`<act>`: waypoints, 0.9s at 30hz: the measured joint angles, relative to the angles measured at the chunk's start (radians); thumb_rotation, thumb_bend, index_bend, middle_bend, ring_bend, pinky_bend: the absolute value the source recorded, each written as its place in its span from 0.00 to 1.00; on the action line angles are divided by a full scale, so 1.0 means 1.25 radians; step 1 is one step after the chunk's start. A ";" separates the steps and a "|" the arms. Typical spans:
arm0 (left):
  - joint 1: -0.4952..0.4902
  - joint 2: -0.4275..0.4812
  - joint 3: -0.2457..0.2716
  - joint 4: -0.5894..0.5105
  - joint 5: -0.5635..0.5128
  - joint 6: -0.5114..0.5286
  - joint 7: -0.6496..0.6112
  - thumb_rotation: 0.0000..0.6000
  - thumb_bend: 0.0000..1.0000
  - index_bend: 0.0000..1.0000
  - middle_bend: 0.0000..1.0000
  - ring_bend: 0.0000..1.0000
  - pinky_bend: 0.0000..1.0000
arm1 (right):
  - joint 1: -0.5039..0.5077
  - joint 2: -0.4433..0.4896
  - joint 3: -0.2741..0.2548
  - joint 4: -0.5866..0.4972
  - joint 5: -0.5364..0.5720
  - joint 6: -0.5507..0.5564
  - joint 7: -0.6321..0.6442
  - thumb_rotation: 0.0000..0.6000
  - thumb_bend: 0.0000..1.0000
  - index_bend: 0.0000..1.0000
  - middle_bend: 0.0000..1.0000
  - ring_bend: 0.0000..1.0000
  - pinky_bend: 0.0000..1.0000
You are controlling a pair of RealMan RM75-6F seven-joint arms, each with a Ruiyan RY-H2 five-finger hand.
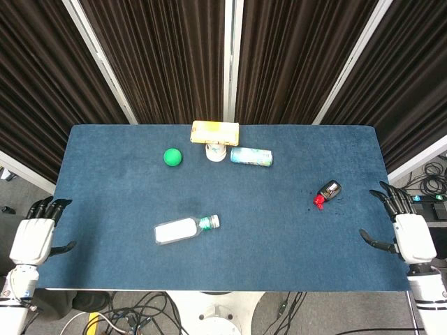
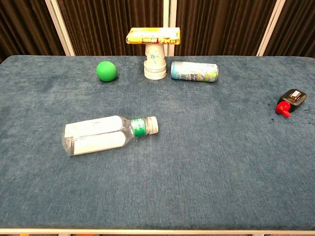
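Our right hand (image 1: pixel 411 236), fingers spread and holding nothing, hangs off the table's right edge (image 1: pixel 391 230), nearest the small red-capped black bottle (image 1: pixel 327 192), which lies up-left of it, its long axis slanting cap-down toward us.
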 measured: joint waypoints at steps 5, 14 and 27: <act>-0.050 0.030 -0.016 -0.072 -0.036 -0.078 0.067 1.00 0.06 0.18 0.17 0.07 0.13 | 0.017 0.010 0.018 -0.001 -0.001 -0.003 -0.010 1.00 0.14 0.14 0.03 0.00 0.00; -0.207 0.008 -0.063 -0.185 -0.194 -0.235 0.296 1.00 0.06 0.17 0.17 0.07 0.14 | 0.035 0.013 0.028 0.008 0.015 -0.029 -0.011 1.00 0.14 0.14 0.03 0.00 0.00; -0.401 -0.167 -0.069 -0.184 -0.476 -0.313 0.512 1.00 0.05 0.17 0.20 0.13 0.20 | 0.027 0.008 0.021 0.035 0.032 -0.035 0.011 1.00 0.14 0.14 0.03 0.00 0.00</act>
